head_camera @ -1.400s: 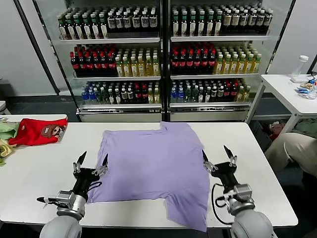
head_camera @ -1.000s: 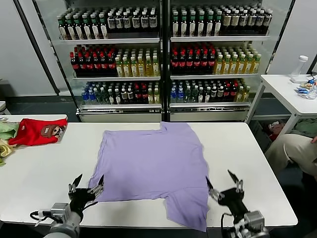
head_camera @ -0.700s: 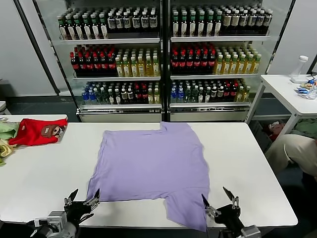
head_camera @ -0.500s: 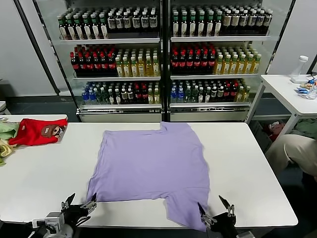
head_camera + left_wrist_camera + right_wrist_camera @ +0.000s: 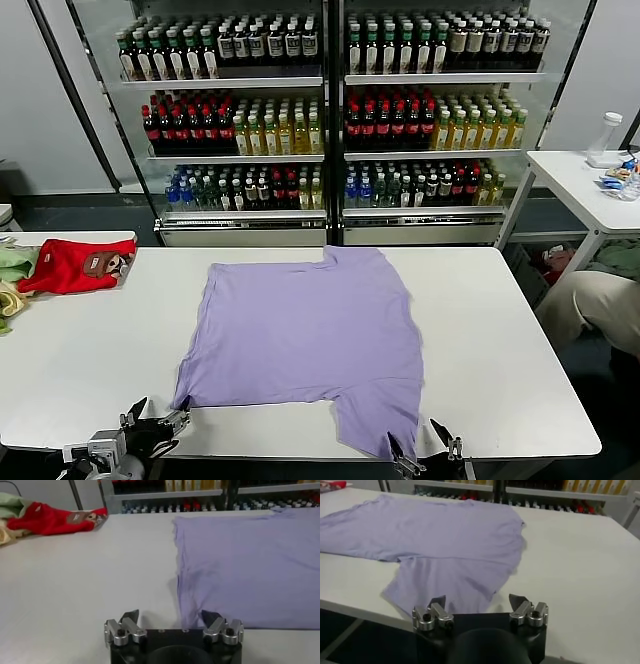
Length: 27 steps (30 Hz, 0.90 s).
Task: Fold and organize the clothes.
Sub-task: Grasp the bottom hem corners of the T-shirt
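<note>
My left gripper (image 5: pixel 152 425) sits low at the near edge of the white table (image 5: pixel 90 350), at the near left corner of the lavender T-shirt (image 5: pixel 305 330). Its jaws stand apart with the shirt's corner between them, not yet gripped. In the left wrist view the same gripper (image 5: pixel 174 621) faces the shirt's corner (image 5: pixel 240 565), and the right fingertip is over the cloth.

My right gripper (image 5: pixel 427 455) is at the near edge too, beside the sleeve that hangs toward the table's front. Its jaws are parted and hold nothing. In the right wrist view this gripper (image 5: pixel 479 604) points at the sleeve of the shirt (image 5: pixel 445 535).

The T-shirt lies flat in the middle of the table, plain side up.

Containers: two glass-fronted coolers (image 5: pixel 330 120) behind the table, their shelves filled with rows of bottles (image 5: pixel 390 115).

A red shirt (image 5: pixel 72 264) lies on the far left table.
</note>
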{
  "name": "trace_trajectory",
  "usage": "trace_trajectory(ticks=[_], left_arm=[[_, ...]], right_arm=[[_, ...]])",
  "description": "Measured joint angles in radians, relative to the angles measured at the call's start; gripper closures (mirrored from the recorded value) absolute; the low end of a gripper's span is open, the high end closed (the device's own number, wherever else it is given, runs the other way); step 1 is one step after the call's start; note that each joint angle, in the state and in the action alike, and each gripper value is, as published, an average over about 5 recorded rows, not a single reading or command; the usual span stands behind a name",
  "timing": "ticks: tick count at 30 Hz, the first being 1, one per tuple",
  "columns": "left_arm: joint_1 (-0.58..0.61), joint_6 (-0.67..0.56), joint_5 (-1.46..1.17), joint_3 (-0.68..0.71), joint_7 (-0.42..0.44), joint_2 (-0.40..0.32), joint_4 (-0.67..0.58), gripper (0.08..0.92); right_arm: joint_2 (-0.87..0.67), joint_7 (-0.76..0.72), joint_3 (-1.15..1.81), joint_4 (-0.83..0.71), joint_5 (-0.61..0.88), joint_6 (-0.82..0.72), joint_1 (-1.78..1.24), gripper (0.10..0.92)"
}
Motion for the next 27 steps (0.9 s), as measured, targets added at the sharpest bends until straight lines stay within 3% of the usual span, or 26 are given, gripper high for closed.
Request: trace_trajectory(ticks=[18, 22, 27], left_arm=[[0.007, -0.017, 0.006, 0.041, 0.006, -0.004, -0.004, 0.798], [0.019, -0.035, 0.019, 0.043, 0.003, -0.008, -0.012, 0.892], [0.072, -0.052, 0.032, 0.034, -0.004, -0.003, -0.051, 0.911]], right_arm=[[-0.005, -0.017, 0.01, 0.003, 0.035, 0.005, -0.01, 0.876], [-0.022, -0.036, 0.056, 0.035, 0.045, 0.011, -0.042, 0.908], [-0.05, -0.062, 0.156, 0.102, 0.053, 0.021, -0.12, 0.908]])
